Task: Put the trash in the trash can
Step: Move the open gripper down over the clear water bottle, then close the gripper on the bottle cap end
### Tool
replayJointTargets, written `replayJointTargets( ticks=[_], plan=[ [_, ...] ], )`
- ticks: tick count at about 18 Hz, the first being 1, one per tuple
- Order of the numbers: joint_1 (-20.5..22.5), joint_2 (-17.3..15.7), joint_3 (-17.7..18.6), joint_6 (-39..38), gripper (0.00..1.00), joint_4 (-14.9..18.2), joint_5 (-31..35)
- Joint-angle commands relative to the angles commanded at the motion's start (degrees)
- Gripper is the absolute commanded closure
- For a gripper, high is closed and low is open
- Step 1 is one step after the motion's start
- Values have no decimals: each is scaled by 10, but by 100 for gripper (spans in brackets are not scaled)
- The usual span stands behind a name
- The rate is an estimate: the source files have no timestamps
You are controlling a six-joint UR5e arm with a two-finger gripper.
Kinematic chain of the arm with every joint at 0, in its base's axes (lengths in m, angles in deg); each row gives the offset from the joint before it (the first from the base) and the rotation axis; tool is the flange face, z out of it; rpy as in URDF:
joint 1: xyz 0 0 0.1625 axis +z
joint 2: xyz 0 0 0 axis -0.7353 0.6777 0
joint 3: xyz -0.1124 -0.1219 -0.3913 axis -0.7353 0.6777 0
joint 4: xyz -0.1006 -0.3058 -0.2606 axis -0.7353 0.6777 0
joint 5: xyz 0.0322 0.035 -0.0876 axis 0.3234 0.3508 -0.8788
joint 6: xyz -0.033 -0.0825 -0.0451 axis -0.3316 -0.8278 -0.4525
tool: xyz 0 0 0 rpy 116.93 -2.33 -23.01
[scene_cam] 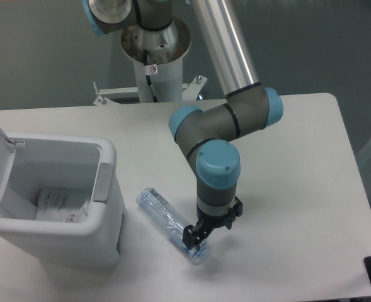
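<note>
Well apart from the trash can [103, 189], fingers [189, 237] at bottle's [163, 216] far end.

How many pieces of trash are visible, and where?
2: a wrapper inside the trash can, and a bottle on the table by the gripper. More may be hidden.

Even, soft overhead light, faint shadows, mild blur, slightly grainy overall.

Print on the wrapper [58, 204], perhaps labels, unreadable.
</note>
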Motion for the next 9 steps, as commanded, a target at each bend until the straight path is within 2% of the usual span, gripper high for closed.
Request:
replayJointTargets(
  ticks=[3, 9],
  plan=[
    [-4, 16, -15, -3, 0, 1, 8],
    [-8, 32, -16, -13, 0, 3, 8]
  ],
)
